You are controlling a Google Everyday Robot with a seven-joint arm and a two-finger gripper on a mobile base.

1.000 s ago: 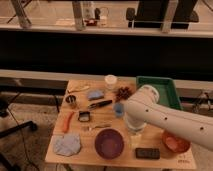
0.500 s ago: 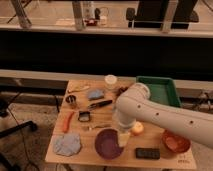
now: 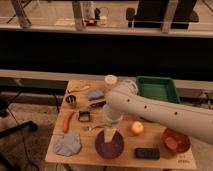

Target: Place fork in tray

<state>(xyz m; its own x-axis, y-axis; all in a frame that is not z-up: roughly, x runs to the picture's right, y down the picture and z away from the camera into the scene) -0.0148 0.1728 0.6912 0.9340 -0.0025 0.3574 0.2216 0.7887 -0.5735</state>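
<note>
Silvery, the fork (image 3: 93,128) is left lying on the bench (image 3: 82,159), well apart from the tray (image 3: 156,80), while the gripper (image 3: 110,133), whose state cannot be told, has been swung leftward to just beside it, so grasping is judged next.
</note>
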